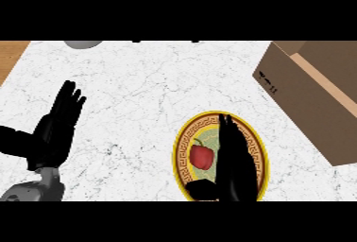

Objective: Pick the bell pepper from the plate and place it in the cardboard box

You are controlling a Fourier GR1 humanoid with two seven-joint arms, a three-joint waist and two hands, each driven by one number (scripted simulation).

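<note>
Currently we find the bell pepper (201, 157) on the plate (181, 139), just left of our right hand (234, 163), whose fingers are straight and hold nothing. We judge that closing off-centre could knock it onto the worktop, short of the cardboard box (307, 97).

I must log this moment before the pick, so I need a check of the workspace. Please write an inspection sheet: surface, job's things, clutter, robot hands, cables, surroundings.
Surface: white marbled counter.
Job's things: red bell pepper lies on the yellow-rimmed plate; cardboard box stands apart, at the upper right.
Clutter: grey object, cut off at the top edge.
Robot hands: left robot hand open, fingers up, resting at the left; right robot hand open, straight fingers over the plate, just right of the pepper.
Cables: nothing seen.
Surroundings: wooden surface at the upper left corner.
</note>
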